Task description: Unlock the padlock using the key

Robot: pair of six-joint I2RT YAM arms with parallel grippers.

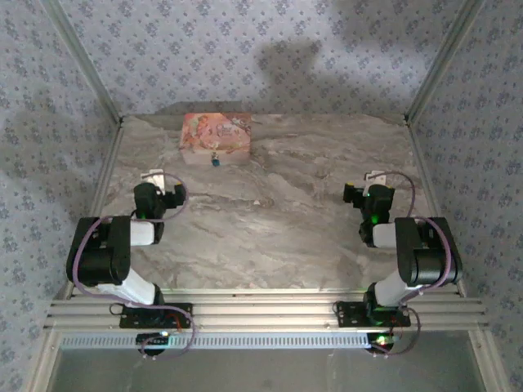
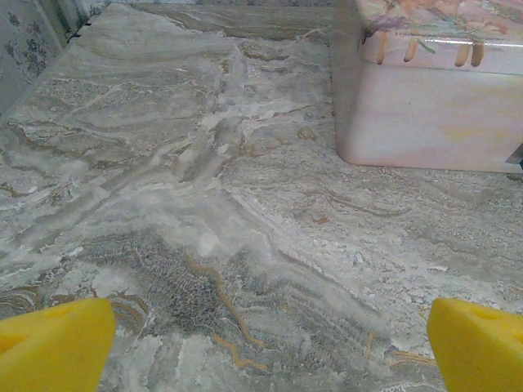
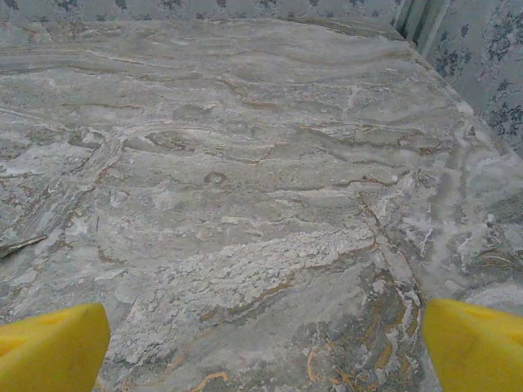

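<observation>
Top external view puts the padlock (image 1: 216,160) at the far side of the desk (image 1: 278,220), a small blue thing at the front face of the pink box (image 1: 216,137), well apart from both my arms. My left jaws stand wide over bare desk near the left wall. My left wrist view has their yellow fingertips (image 2: 53,347) at the 2 bottom corners, with the box's front wall ahead to the right. My right jaws are just as wide and hold nothing, pointed across bare marbled surface on the right side. I cannot make out the key; it may be too small to tell apart from the padlock. I judge this to be step 1, with nothing grasped yet. The next move calls for finding the key, then reaching to the far left, likely with 1 arm steadying the padlock body while the other brings the key to its slot.
</observation>
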